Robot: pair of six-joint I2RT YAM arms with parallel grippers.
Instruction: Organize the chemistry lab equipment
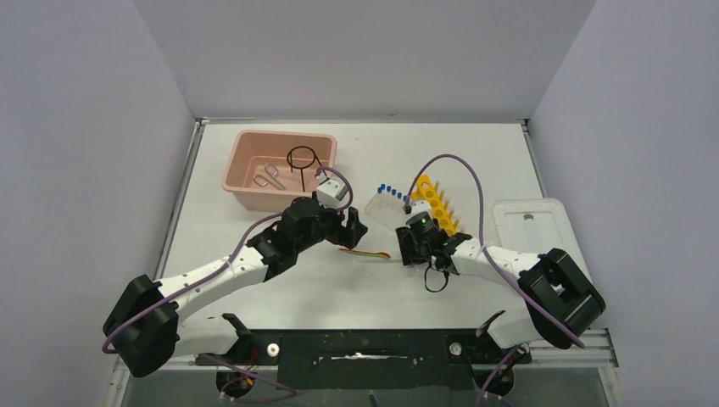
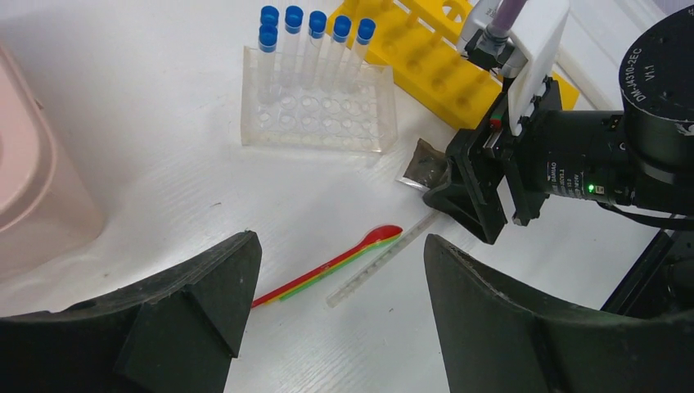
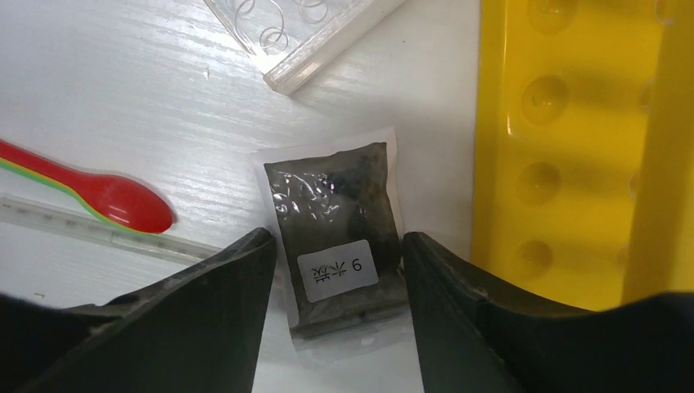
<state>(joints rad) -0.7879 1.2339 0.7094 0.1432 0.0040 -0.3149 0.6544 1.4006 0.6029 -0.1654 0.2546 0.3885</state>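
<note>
Right gripper [image 3: 340, 270] is down at the tabletop [image 3: 123, 98], fingers parted and straddling a small dark sachet [image 3: 334, 196] with a white label. The sachet lies flat, just beside the yellow holed rack [image 3: 556, 164] and near a corner of the clear tube rack [image 3: 303, 41]. Left gripper [image 2: 337, 286] hovers with fingers wide open, holding nothing, above the stacked coloured spoons [image 2: 344, 258] and a thin clear rod [image 2: 385, 255] lying alongside them. Blue-capped clear tubes [image 2: 315, 41] stand upright in the clear rack's far row. Over in the pink tub [image 1: 254, 200] lie the black wire ring [image 1: 301, 158] and the metal tongs [image 1: 270, 175]. The white lid [image 1: 551, 212] sits at the tabletop's right edge
</note>
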